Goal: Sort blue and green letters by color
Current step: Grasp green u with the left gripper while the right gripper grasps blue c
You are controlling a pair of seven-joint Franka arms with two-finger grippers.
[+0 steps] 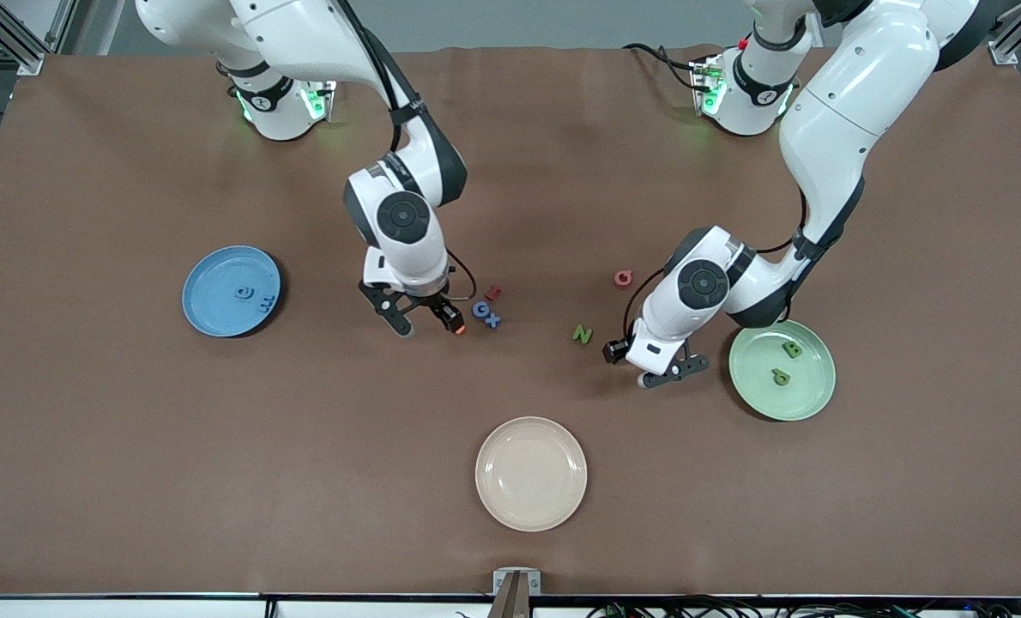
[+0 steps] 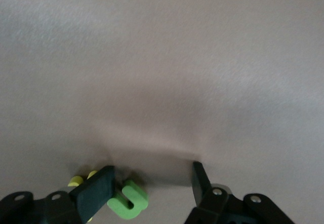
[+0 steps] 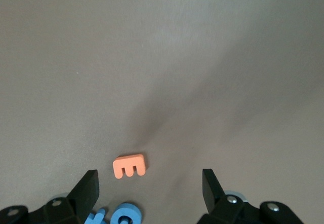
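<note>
Blue letters G (image 1: pixel 480 309) and X (image 1: pixel 493 321) lie mid-table beside my right gripper (image 1: pixel 425 322), which is open and low over the table. They also show in the right wrist view, the G (image 3: pixel 124 215) by one finger. The blue plate (image 1: pixel 210 279) holds blue d (image 1: pixel 243 292) and E (image 1: pixel 265 302). The green plate (image 1: pixel 806 390) holds green B (image 1: pixel 792 349) and another green letter (image 1: pixel 781 377). Green N (image 1: pixel 582 335) lies on the table. My left gripper (image 1: pixel 672 372) is open beside the green plate, and a green letter (image 2: pixel 127 199) lies between its fingers, close to one.
An orange E (image 3: pixel 129 165) lies on the table past the right gripper's fingers. A red letter (image 1: pixel 493 292) and a pink G (image 1: pixel 623 278) lie mid-table. A yellow letter (image 2: pixel 81 180) peeks out by the left gripper's finger. A cream plate (image 1: pixel 531 506) sits nearest the front camera.
</note>
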